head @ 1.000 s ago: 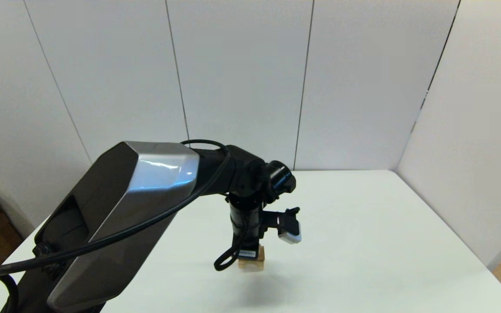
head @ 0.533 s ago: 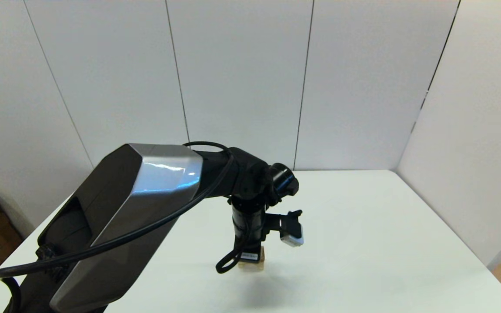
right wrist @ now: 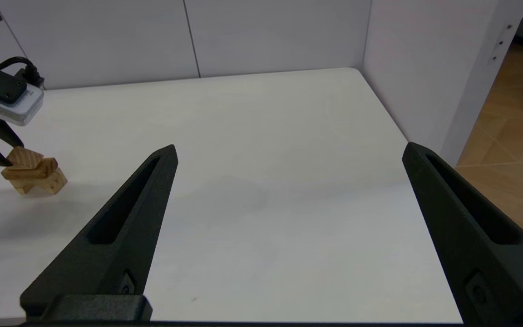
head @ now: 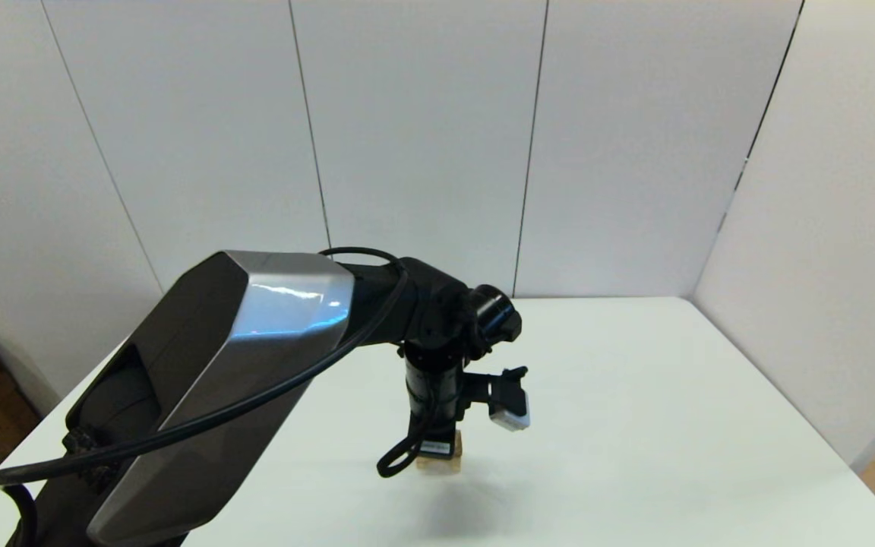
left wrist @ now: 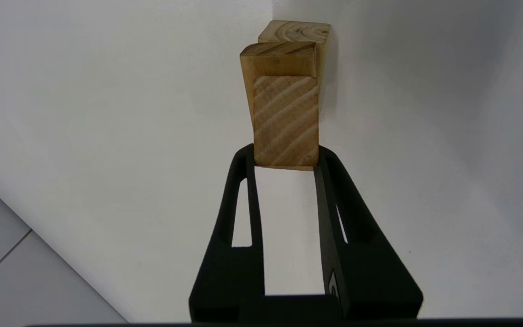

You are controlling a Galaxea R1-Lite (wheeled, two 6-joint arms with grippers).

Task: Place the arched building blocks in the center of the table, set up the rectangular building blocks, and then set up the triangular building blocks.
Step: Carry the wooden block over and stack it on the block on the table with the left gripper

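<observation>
The left gripper (left wrist: 285, 156) is clamped on the triangular block (left wrist: 286, 120), holding it down onto the rectangular block (left wrist: 279, 59) stacked on the arched block (left wrist: 295, 32) mid-tabletop (head: 635, 425). I'd let go gently and lift straight up. The right gripper (right wrist: 288, 152) waits spread apart, well to the right; no containers on the table.

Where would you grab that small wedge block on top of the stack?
Grip the triangular block by its two flat opposite ends, coming down from above, as the left gripper does; its sloping faces would likely let a grip slip. Right gripper idles.
</observation>
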